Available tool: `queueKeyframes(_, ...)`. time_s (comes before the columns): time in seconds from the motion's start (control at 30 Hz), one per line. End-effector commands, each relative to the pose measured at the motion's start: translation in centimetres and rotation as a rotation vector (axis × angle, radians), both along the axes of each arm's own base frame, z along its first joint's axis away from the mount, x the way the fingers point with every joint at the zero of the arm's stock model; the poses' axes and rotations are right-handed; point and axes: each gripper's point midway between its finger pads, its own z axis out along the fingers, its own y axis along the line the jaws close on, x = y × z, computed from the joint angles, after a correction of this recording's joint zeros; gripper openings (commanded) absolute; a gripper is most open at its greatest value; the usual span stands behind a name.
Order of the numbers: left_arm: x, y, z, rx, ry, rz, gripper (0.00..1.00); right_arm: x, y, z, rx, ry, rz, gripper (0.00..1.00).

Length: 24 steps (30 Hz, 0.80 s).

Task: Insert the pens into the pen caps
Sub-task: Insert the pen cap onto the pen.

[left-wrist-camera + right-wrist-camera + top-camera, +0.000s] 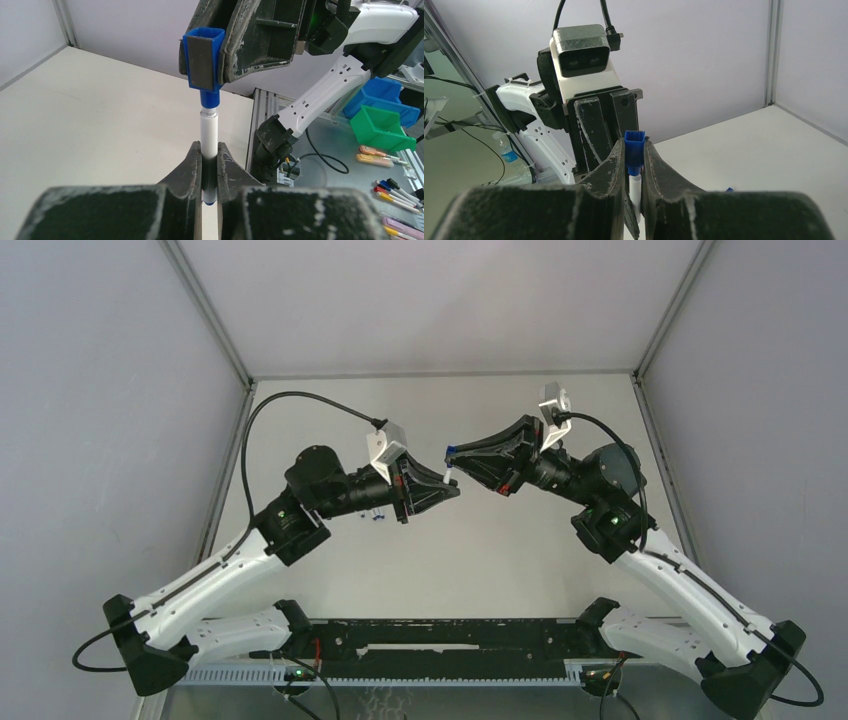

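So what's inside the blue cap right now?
The white pen runs up into the cap from below; the cap's wall hides how deep its tip sits.

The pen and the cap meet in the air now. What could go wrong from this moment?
The left gripper clamps the pen near the end away from the cap, so a push slightly off line could tilt it or slide it in the grip. The right gripper holds the cap only at its tips. Pressure might squeeze it out, and it would fall to the table.
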Motion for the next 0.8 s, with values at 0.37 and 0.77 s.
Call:
queueKeyframes(0.37, 1.0, 2.0, 4.8, -0.142, -0.085, 0.135, 0.00, -0.2, 0.7, -0.3, 0.006, 0.072, 0.010, 0.00)
queueKeyframes(0.77, 2.1, 4.2, 7.5, -0.205, -0.123, 0.264, 0.00, 0.0, 2.6, -3.7, -0.097, 0.138, -0.015, 0.00)
